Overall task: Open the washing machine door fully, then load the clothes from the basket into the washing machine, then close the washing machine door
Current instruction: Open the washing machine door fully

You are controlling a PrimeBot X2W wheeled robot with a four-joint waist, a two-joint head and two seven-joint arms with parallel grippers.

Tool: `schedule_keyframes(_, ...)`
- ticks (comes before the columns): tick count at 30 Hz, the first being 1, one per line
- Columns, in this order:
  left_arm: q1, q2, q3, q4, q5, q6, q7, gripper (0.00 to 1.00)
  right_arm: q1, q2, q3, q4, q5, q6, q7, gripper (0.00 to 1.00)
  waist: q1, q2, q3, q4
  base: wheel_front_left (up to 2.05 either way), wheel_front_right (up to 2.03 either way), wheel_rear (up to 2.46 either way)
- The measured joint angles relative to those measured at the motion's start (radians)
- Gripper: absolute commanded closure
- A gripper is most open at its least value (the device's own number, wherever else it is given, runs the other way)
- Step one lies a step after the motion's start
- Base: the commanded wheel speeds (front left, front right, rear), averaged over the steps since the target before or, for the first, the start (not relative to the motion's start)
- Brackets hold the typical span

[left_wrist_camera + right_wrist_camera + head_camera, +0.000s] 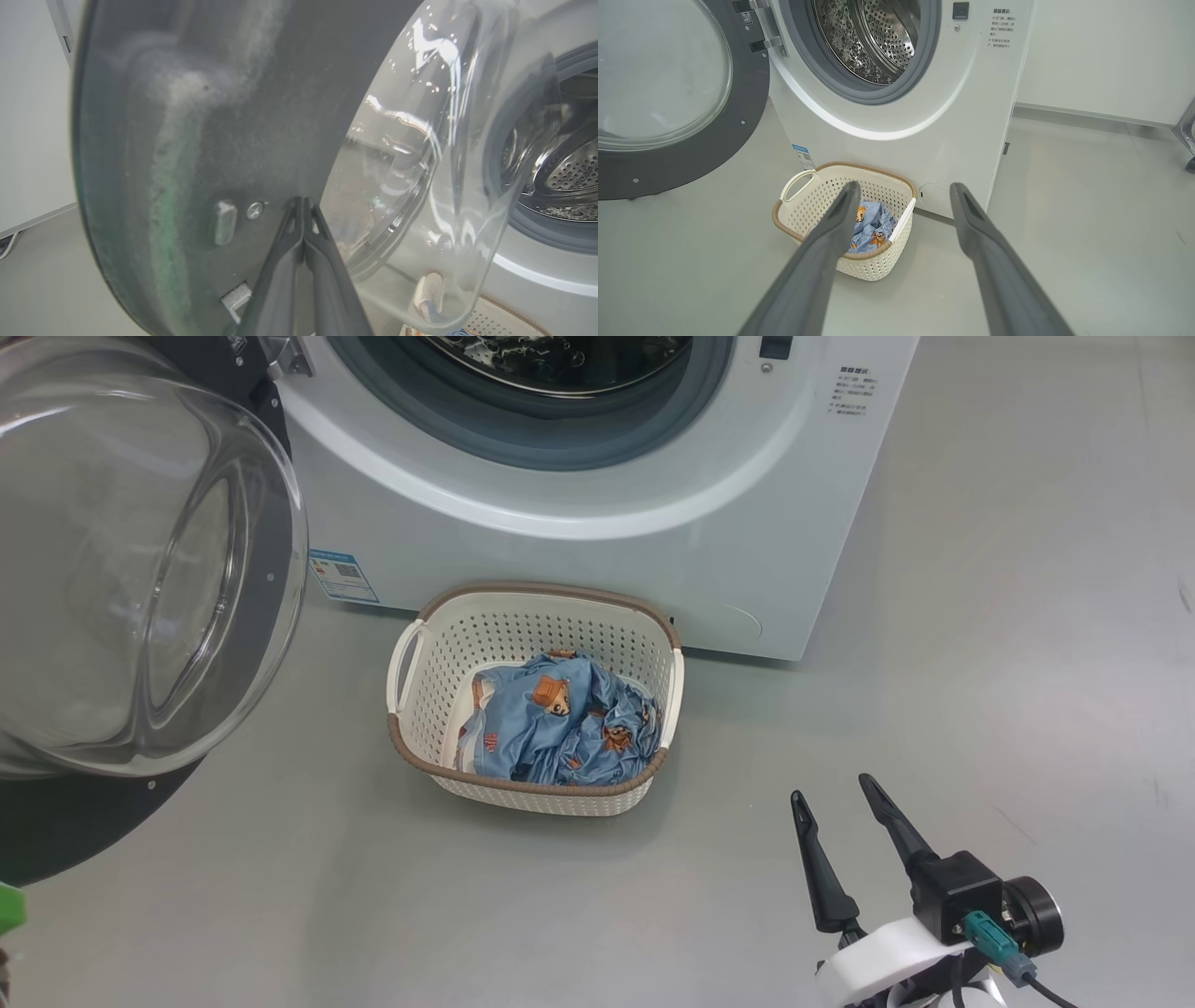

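The washing machine stands at the back with its steel drum exposed. The washing machine door is swung out to the left, its glass bowl bulging toward me. The basket sits on the floor against the machine's front, with the blue printed clothes crumpled inside. My right gripper is open and empty over the floor, to the right of the basket and nearer to me. My left gripper is shut, tips at the door's dark inner rim beside the glass; whether they touch it I cannot tell.
Grey floor spreads to the right of the machine and in front of the basket. A blue sticker sits low on the machine's front. A white wall runs behind, with a metal object at that view's right edge.
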State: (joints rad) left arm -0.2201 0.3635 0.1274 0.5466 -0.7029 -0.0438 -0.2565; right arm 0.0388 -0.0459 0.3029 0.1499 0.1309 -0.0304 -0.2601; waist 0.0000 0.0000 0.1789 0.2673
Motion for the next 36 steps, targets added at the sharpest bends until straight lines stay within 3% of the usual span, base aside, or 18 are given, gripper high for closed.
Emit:
schedule_keyframes(14,-0.041,-0.014,0.014,0.013,0.048,-0.044,0.000,1.00,-0.001,0.000,-0.006,-0.001,0.010,-0.016,0.000,0.00,0.0000,0.0000,0.001,-0.006,0.00,0.00,0.00)
schedule_keyframes(29,-0.035,-0.091,0.028,-0.121,0.121,-0.067,0.000,1.00,-0.001,0.000,-0.016,0.002,0.042,-0.024,0.000,0.00,0.0000,0.0000,-0.031,-0.006,0.00,0.00,0.00)
schedule_keyframes(36,0.007,-0.121,-0.018,-0.213,0.170,-0.076,0.000,1.00,0.002,0.000,-0.026,0.001,0.046,-0.024,0.000,0.00,0.0000,0.0000,-0.051,-0.011,0.00,0.00,0.00)
